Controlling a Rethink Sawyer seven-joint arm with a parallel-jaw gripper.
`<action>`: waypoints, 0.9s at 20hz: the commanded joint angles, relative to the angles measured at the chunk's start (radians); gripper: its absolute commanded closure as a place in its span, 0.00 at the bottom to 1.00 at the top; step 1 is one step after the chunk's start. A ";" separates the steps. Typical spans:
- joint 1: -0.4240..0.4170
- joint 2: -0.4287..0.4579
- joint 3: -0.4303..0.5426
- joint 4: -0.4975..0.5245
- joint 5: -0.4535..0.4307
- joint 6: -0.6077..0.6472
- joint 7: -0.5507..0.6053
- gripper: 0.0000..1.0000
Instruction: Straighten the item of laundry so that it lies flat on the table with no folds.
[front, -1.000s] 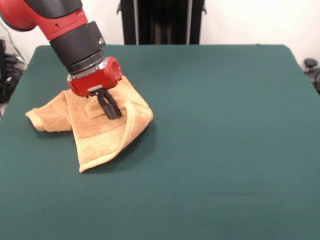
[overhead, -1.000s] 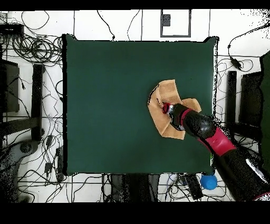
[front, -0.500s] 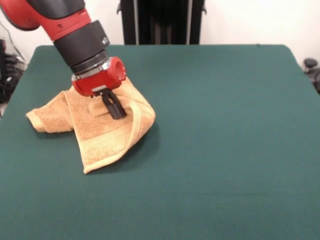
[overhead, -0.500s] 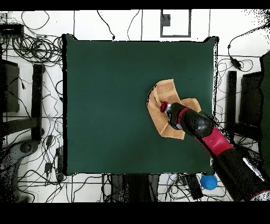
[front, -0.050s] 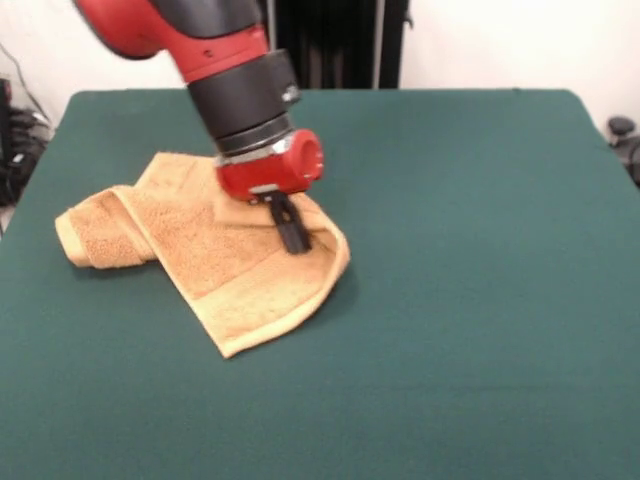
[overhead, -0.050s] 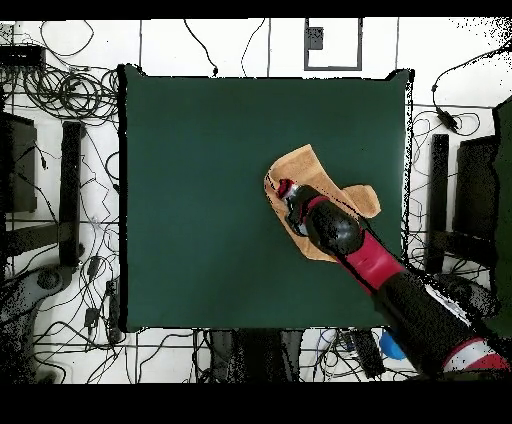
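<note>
From my front camera, starting at the left, I see the rolled, bunched end of the towel (front, -0.050s: 215, 255) near the left edge of the table (front, -0.050s: 480, 300). From that roll the golden-tan cloth spreads rightward in one broad sheet, still creased and doubled over in places. A paler woven band runs along its near side, down to a corner pointing toward the camera.

Further right, the gripper (front, -0.050s: 290, 228) comes down out of the red wrist onto the right-hand part of the towel, just inside the curled right edge. The black fingers are drawn close together with a pinch of cloth between them, and the fabric rises in a small ridge around the tips. Most of the towel therefore lies to the left of the pincer and slightly nearer the camera. Right of the curled edge I see only green felt.

On the overhead view the towel (overhead, -0.050s: 300, 168) sits in the right half of the table (overhead, -0.050s: 190, 200), and the arm crosses over it from the lower right.
</note>
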 joint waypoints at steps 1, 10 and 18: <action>0.043 0.001 0.026 0.138 0.127 -0.007 0.371 1.00; 0.027 -0.015 0.033 0.121 0.096 0.061 0.363 1.00; 0.019 0.005 0.061 0.114 0.110 0.075 0.365 1.00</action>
